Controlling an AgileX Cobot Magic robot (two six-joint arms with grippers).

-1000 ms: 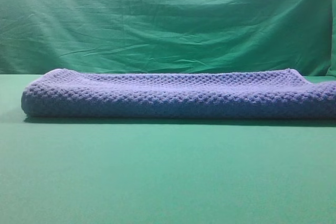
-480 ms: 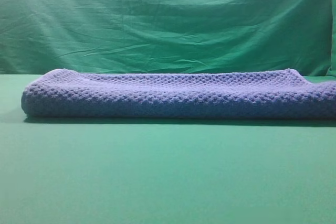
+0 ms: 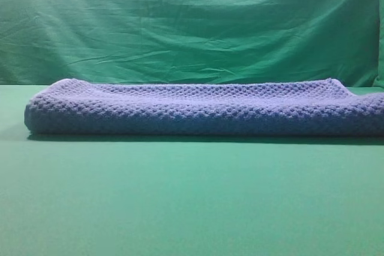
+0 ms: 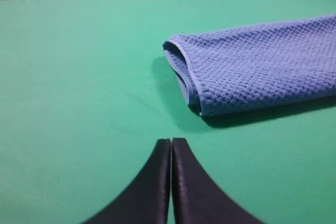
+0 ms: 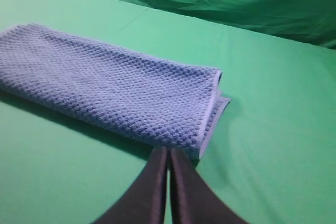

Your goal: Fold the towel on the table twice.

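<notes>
The blue-grey waffle-weave towel [image 3: 204,109] lies folded into a long strip across the table [image 3: 192,202], its right end running out of the exterior view. In the left wrist view the towel's left end [image 4: 252,72] shows its layered edges, and my left gripper [image 4: 171,142] is shut, empty, a short way in front of that end. In the right wrist view the towel's right end [image 5: 105,87] lies just ahead of my right gripper [image 5: 168,150], which is shut with nothing in it, its tips close to the towel's near edge. Neither gripper shows in the exterior view.
A wrinkled green backdrop cloth [image 3: 192,22] hangs behind the table. Bare green table cover [image 4: 79,77] stretches left of the towel and in front of it [image 5: 273,129].
</notes>
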